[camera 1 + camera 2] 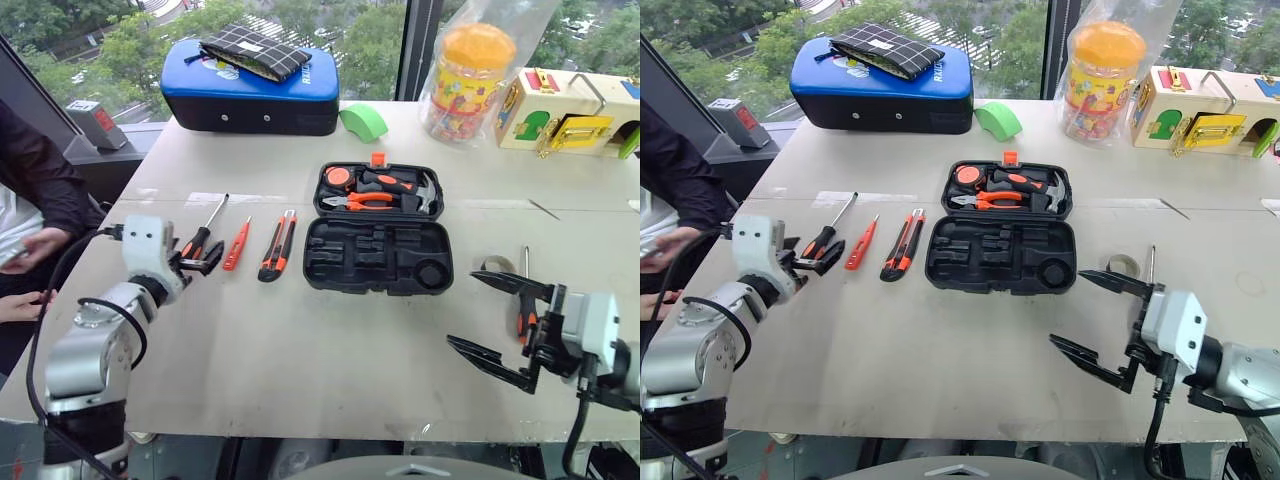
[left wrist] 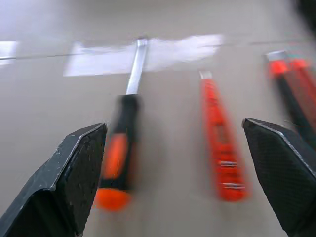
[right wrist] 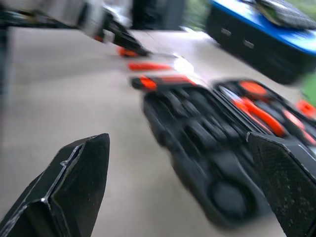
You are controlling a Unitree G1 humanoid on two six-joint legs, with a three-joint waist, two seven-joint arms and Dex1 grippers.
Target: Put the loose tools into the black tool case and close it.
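Tool case open on worktop.
Left tool wide over screwdriver; right tool wide, empty.

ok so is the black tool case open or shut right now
Open. The black tool case lies spread flat on the table: pliers sit in its far half, while the near half's moulded slots are empty.

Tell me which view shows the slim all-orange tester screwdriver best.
Left wrist view: the tester screwdriver lies close up between the open left gripper fingers. The eye views show it small, between a screwdriver and utility knife. Right wrist: a blur.
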